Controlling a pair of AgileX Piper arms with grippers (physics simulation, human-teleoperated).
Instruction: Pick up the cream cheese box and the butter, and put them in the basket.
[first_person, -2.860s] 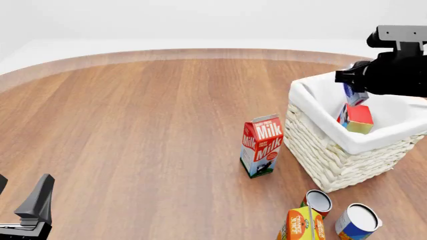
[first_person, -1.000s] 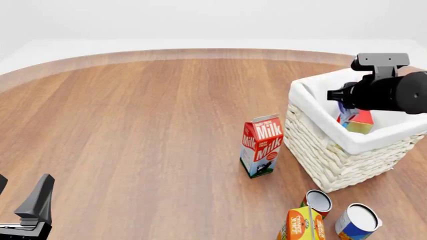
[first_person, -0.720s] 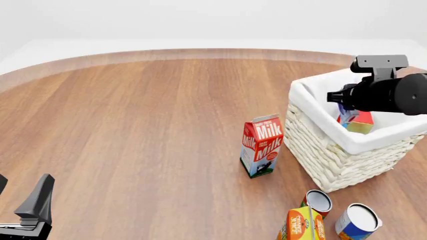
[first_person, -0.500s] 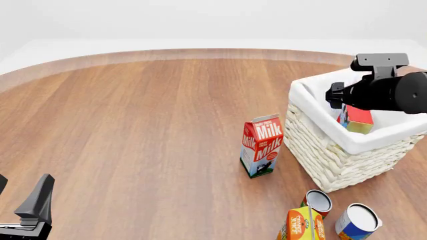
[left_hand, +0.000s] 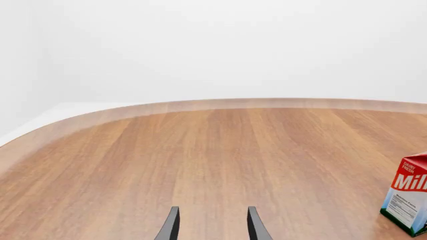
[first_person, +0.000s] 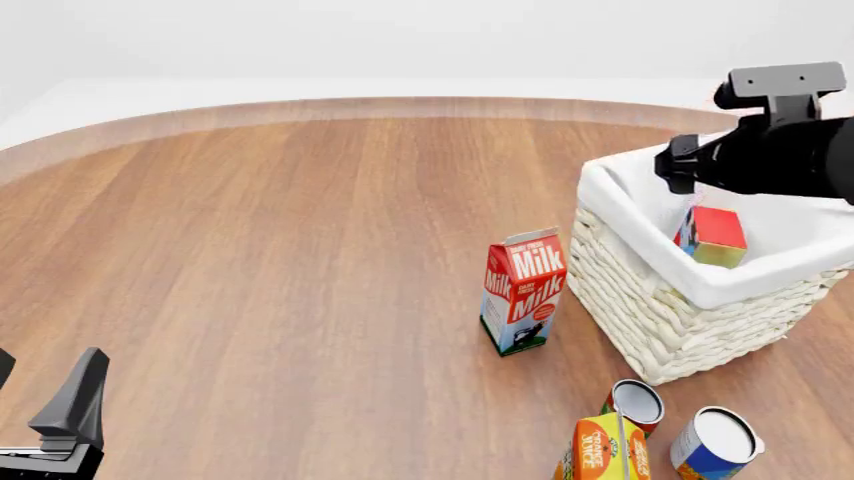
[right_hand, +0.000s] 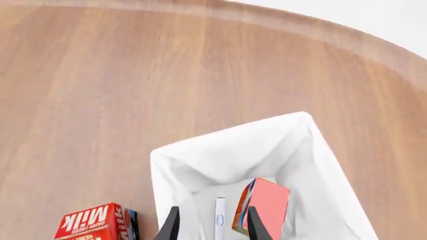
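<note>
1. Where the round wooden bench (first_person: 294, 250) meets its near-left edge, the dark left gripper (left_hand: 212, 225) sits low, its two fingers parted with bare wood between them; it is released and grips nothing.
2. Close to the near-right edge stand an orange juice carton (first_person: 601, 450), a white-topped can with a red wall (first_person: 637, 404) and a white-topped can with a blue wall (first_person: 715, 442), grouped just beside one another.
3. Towards the middle of the bench, a red-and-white carton lettered "Milk" (first_person: 523, 290) stands upright, just beside the near-left wall of the basket and apart from it.
4. At the right edge sits the large square basket of whitish woven wicker (first_person: 654, 300), its white cloth lining folded over the rim.
5. Inside the basket, the brick-shaped red and orange butter carton (first_person: 721, 238) lies tilted on the lining; the right wrist view shows it (right_hand: 263, 207) free of the fingers.
6. Beside the butter, a pale thin edge marks the small whitish cream cheese box (right_hand: 219, 220), also inside the basket; little of it shows.
7. Above the basket's far side hangs the black right gripper (right_hand: 212, 225), fingers parted, released, holding nothing.
</note>
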